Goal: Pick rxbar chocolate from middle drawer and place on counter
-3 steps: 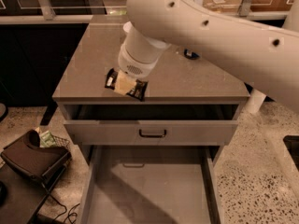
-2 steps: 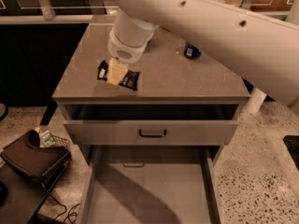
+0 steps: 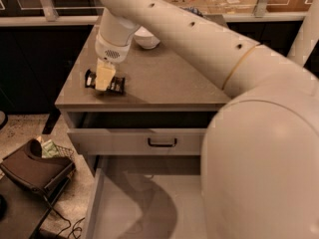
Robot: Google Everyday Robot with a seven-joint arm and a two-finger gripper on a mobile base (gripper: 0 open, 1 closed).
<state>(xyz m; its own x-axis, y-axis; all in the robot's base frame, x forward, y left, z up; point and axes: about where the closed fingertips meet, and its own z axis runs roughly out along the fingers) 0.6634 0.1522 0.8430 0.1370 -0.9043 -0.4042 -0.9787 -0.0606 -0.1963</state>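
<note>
The rxbar chocolate [image 3: 117,85], a flat black wrapped bar, is at the front left of the grey-brown counter [image 3: 169,81], at or just above its surface. My gripper [image 3: 103,85] points down from the white wrist and is shut on the bar's middle, with its cream fingers [image 3: 104,75] covering the centre of the bar. The middle drawer [image 3: 92,203] stands pulled open below, with a plain grey floor and nothing visible in the part that shows. My large white arm crosses the right side of the view and hides much of the drawer and the counter's right side.
A white bowl [image 3: 147,40] sits at the back of the counter behind my wrist. The shallower top drawer [image 3: 124,142] with a dark handle [image 3: 162,143] is slightly out. A dark bag and wire basket [image 3: 35,167] lie on the floor at the left.
My gripper has carried the bar leftward across the counter, from near its middle front to its front left. The arm has swung with it and now fills more of the right side.
</note>
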